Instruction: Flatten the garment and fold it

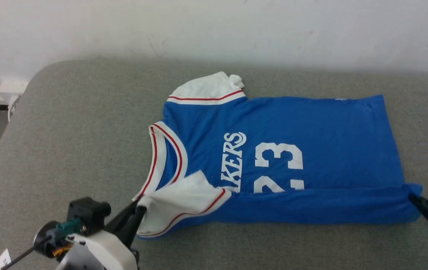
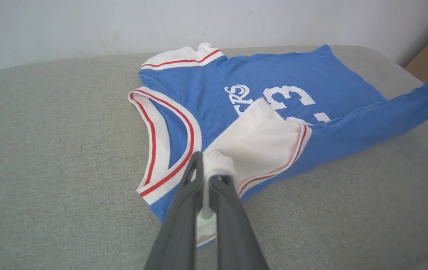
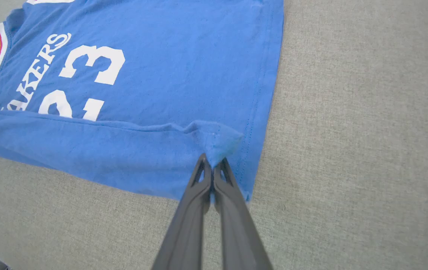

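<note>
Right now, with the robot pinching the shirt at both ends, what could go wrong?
1. The left pincer grips only the tip of the near sleeve, and the right pincer only a hem corner; either might slip free.
2. The far sleeve is bunched, so a crease could get folded in.

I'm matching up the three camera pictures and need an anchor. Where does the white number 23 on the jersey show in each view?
Head view: number 23 just right of centre, its near digit half hidden under the folded-over edge of the jersey.
Left wrist view: upper middle, partly behind the white sleeve.
Right wrist view: upper left.
Shared landmark: the white lettering beside the number, on its collar side.
</note>
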You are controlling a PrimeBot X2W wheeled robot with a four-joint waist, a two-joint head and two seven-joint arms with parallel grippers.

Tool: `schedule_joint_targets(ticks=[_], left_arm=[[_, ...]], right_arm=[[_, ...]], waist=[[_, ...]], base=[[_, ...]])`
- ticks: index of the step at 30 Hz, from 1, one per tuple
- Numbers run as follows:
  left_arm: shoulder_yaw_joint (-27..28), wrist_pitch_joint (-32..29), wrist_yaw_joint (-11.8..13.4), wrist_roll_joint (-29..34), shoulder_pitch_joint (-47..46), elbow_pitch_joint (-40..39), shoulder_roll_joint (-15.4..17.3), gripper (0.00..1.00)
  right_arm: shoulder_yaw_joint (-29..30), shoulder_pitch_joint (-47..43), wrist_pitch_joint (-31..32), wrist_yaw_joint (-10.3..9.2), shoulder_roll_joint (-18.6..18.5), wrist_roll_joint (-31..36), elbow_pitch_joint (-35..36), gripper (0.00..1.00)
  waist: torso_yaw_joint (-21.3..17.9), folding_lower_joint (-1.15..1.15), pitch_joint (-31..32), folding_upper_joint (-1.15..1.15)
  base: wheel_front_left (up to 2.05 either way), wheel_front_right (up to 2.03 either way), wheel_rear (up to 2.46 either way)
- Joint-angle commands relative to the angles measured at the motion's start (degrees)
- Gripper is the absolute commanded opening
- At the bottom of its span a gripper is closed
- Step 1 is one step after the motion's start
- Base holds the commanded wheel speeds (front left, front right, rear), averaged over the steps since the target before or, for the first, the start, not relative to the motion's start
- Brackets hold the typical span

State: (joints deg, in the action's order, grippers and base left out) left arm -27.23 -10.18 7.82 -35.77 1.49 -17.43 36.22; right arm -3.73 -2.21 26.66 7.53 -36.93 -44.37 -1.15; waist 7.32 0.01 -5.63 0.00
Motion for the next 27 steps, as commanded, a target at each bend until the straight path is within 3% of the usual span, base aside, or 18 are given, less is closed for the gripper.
schedule_joint_targets(ticks=[1, 12, 25, 26, 27], left_arm=[[0.5, 0.8, -0.4, 0.3, -1.6, 0.9, -0.5, 0.00], [-1.5, 1.7, -4.4, 2.9, -14.3, 11.9, -3.8, 0.00], [-4.6, 3.5, -7.1, 6.6, -24.8, 29.7, -7.9, 0.00], [-4.7, 3.4, -6.9, 6.4, -25.0, 31.2, -8.4, 0.31], [-5.0, 3.5, -6.8, 6.7, -25.2, 32.6, -8.7, 1.00]], right_arm=[[0.6, 1.3, 0.2, -0.04, 0.8, 0.8, 0.3, 0.00], [1.7, 9.3, 3.1, -0.04, 3.9, 6.2, -2.3, 0.00], [-3.3, 15.7, 2.2, -0.04, 5.2, 9.5, -9.3, 0.00], [-3.5, 15.9, 2.1, -0.04, 5.3, 9.5, -9.9, 0.00], [-3.4, 16.1, 1.9, -0.04, 5.5, 9.8, -10.6, 0.00]], waist=[[-0.3, -0.01, -2.3, 0.00], [-1.3, -0.01, -8.7, 0.00], [-2.0, -0.01, -11.9, 0.00], [-2.0, -0.01, -11.7, 0.00], [-2.1, -0.01, -11.5, 0.00]], base=[[0.00, 0.00, 0.00], [0.00, 0.00, 0.00], [0.00, 0.00, 0.00], [0.00, 0.00, 0.00], [0.00, 0.00, 0.00]])
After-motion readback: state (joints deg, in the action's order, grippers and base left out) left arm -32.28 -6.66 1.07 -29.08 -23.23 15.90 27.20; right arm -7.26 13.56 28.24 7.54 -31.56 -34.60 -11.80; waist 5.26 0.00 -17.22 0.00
